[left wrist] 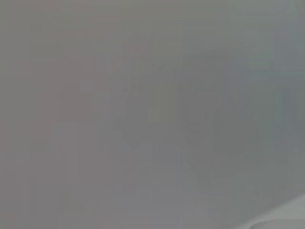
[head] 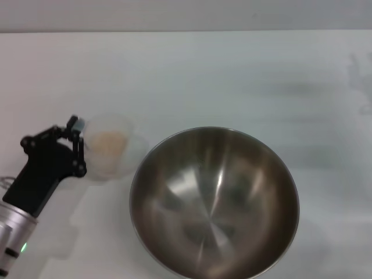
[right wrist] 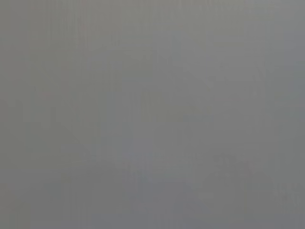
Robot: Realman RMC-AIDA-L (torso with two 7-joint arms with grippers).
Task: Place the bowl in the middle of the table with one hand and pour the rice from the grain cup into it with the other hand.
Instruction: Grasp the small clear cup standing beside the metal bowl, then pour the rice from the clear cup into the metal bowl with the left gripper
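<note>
The large steel bowl (head: pixel 214 202) stands on the white table (head: pixel 232 75) at the front centre, and it is empty. The small clear grain cup (head: pixel 110 149) stands upright just left of the bowl, with pale rice (head: pixel 108 142) inside. My left gripper (head: pixel 78 146) is at the cup's left side, its black fingers (head: pixel 74 124) nearly shut and level with the cup's far half. It is closed on the cup's wall. My right gripper is out of view. Both wrist views show flat grey, the left one also a pale edge at bottom right.
The table's far edge (head: pixel 186 31) runs across the top of the head view. Bare white tabletop lies behind and to the right of the bowl. The bowl's near rim reaches the bottom of the view.
</note>
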